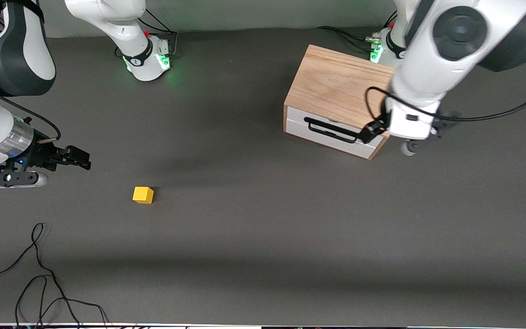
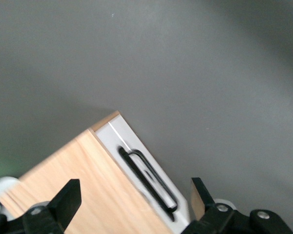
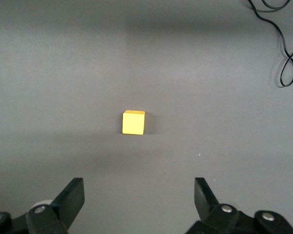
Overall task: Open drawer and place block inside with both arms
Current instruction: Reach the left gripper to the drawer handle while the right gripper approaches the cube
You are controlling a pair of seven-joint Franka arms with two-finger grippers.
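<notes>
Across the front view, the small yellow cube block [image 1: 143, 194] sat on grey table [image 1: 263, 228], near the right gripper [image 1: 78, 159]; the left gripper [image 1: 370, 131] hovered beside the shut white-fronted drawer's [image 1: 331, 132] black wire handle [image 1: 329, 130]. Both wrist views showed fingers spread, empty. Misaligned, they might miss the thin handle.

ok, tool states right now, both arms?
Left tool: open, empty, over the drawer handle end of the box.
Right tool: open, empty, above the table short of the block.
</notes>
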